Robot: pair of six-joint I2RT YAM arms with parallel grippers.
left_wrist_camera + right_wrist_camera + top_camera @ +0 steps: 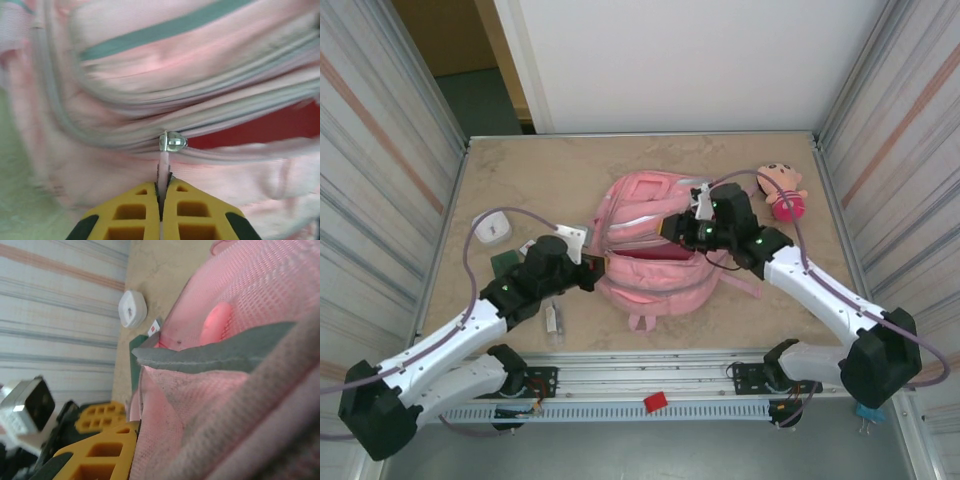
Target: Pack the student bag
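First, check the top external view. The student bag point(655, 250) lies flat at the middle of the table point(520, 170). The left gripper point(596, 266) sits at the bag's left edge, at one end of the zip line. The right gripper point(682, 228) holds the upper flap, probably to steady the fabric and hold the mouth apart while the zip is worked. A doll point(782, 190) lies near the bag's upper right corner, and a white adapter point(492, 226) lies well to the left. Both are outside the bag.

Next, check the left wrist view. The left gripper is clenched on the pull tab point(163, 160), just below the slider point(172, 142). This pinch on the thin tab lets the arm drag the slider along its track. Right of the slider the teeth stand parted and red lining point(280, 125) shows.

Finally, check the right wrist view. One yellow finger point(100, 455) lies against pink mesh. The jaws hold that fabric.
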